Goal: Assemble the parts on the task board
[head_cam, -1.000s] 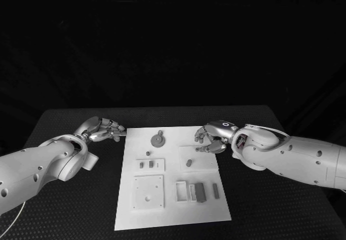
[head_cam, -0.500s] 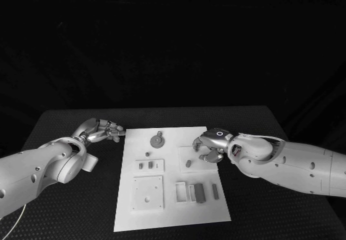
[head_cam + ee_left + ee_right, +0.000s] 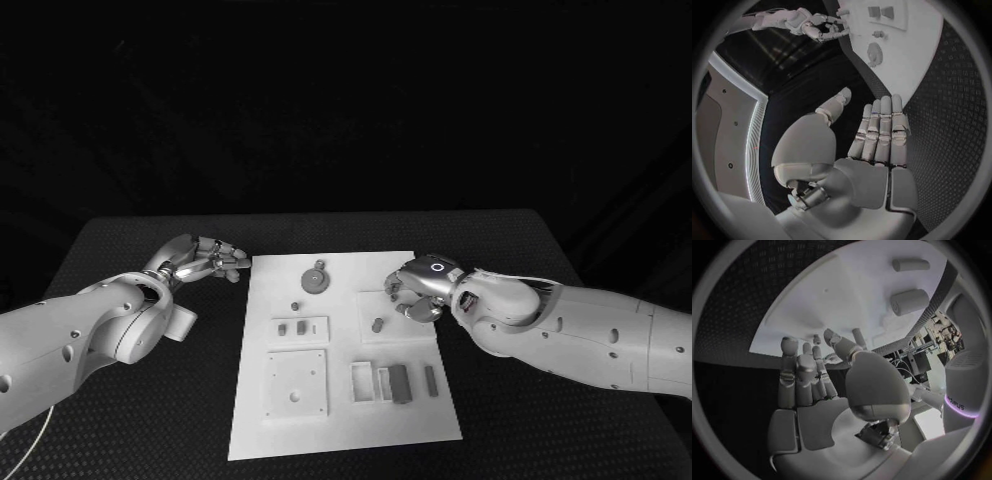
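In the head view, the task board lies in the middle of the black tabletop, with grey parts spread over it: a round disc part toward the far edge, a small peg near the board's right edge, and a dark bar in a slot tray toward the near edge. The right hand hangs over the board's right side, just beside the peg, fingers curled inward; whether anything sits inside them cannot be told from here. The left hand hovers off the board's left edge above the tabletop, holding nothing.

In the left wrist view, the left hand shows straight fingers laid side by side, thumb apart, empty, with the board's edge beyond them.

In the right wrist view, the right hand points its fingers toward the white board, thumb spread off to one side; two cylindrical parts lie beyond the fingertips, apart from them.

The likely risk: fingertips closing beside the small peg could nudge it and send it rolling, or a shallow pinch could drop it. The unbraced board might also shift under a push.
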Controlling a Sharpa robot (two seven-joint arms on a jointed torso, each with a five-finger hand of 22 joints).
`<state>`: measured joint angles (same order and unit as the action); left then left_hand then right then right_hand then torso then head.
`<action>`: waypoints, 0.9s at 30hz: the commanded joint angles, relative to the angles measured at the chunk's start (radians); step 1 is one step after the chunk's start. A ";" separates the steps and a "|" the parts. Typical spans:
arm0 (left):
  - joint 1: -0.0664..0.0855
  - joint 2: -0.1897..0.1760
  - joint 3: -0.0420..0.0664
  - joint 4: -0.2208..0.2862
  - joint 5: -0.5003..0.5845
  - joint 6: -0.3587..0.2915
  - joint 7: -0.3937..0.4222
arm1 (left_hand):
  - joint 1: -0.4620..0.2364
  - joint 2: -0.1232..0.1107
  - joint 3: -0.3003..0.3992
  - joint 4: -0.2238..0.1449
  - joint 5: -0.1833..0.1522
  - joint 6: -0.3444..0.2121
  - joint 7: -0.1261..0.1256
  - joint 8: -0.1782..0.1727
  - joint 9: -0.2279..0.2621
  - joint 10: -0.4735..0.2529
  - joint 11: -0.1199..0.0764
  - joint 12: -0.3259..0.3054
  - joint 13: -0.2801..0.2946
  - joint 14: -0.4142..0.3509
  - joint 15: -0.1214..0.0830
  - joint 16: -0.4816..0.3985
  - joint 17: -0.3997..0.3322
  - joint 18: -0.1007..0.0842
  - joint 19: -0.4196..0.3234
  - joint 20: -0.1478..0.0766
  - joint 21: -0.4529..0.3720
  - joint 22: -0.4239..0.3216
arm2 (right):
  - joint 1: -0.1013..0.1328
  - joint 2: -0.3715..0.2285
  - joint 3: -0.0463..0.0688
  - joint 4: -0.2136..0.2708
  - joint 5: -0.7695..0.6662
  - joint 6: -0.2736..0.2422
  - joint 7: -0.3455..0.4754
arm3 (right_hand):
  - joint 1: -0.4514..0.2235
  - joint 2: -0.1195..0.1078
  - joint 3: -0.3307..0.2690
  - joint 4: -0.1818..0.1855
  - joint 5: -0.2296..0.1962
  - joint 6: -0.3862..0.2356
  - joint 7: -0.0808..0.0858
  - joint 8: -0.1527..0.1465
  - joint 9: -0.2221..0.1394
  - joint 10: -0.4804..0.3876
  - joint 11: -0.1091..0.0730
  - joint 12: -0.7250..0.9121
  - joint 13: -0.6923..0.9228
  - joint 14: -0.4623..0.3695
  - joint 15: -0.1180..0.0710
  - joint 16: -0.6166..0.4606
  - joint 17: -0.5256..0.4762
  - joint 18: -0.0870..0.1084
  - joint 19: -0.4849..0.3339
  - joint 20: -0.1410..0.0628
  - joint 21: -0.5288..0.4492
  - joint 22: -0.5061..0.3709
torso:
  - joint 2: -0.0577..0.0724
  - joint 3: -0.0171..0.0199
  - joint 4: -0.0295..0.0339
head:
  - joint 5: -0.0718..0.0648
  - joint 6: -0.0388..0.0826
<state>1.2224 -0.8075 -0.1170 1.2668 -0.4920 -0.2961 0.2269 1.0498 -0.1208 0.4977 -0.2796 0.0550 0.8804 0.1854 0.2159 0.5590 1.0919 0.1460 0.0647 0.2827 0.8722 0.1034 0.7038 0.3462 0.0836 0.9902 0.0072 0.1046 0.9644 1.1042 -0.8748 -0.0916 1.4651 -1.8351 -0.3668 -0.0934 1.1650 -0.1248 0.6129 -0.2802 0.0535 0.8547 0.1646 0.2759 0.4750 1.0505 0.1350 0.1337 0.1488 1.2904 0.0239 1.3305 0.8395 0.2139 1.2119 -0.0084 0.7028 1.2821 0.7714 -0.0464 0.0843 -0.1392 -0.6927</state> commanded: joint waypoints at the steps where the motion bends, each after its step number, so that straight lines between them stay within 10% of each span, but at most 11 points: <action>1: 0.000 0.002 0.001 0.001 0.012 0.014 0.007 | -0.003 0.007 -0.007 -0.001 -0.001 -0.004 -0.004 0.005 -0.002 0.001 0.001 0.002 -0.001 0.008 0.002 -0.006 0.002 -0.010 0.008 0.000 -0.004 -0.002 | -0.001 0.007 0.000 -0.004 -0.018 -0.021 -0.015 | -0.002 0.012 -0.003 -0.004 0.000 0.007 0.000 0.003 -0.001 0.012 -0.001 -0.001 -0.003 -0.002 -0.002 0.007 -0.002 0.048 0.008 -0.002 -0.007 0.002 | 0.000 -0.0004 -0.0011 | 0.001 -0.001; 27: 0.000 0.005 0.001 0.001 0.017 0.026 -0.005 | -0.008 0.008 -0.016 0.001 -0.002 -0.021 0.003 -0.001 -0.008 -0.008 0.005 0.002 -0.008 0.009 0.004 -0.023 0.017 -0.011 0.010 0.001 -0.013 -0.008 | -0.013 0.042 0.000 -0.054 -0.022 0.016 -0.021 | -0.006 0.041 -0.007 -0.002 0.000 0.086 -0.015 0.037 -0.005 0.170 -0.050 0.016 0.018 0.000 -0.050 0.015 -0.009 0.048 0.020 -0.005 -0.018 0.017 | -0.001 -0.0007 0.0001 | -0.001 -0.008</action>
<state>1.2224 -0.8047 -0.1170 1.2657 -0.4835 -0.2856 0.2188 1.0459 -0.1169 0.4871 -0.2799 0.0550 0.8662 0.1891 0.2159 0.5527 1.0878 0.1500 0.0647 0.2758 0.8758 0.1070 0.6851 0.3617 0.0747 0.9937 0.0108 0.0968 0.9575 1.0981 -0.8352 -0.0871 1.4179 -1.8445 -0.3760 -0.1095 1.1596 -0.0931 0.6101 -0.2829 0.0534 0.9352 0.1484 0.3078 0.4708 1.2054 0.0749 0.1559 0.1692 1.2914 -0.0214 1.3389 0.8311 0.1997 1.2282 -0.0104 0.6911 1.2975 0.7708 -0.0469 0.0835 -0.1402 -0.7007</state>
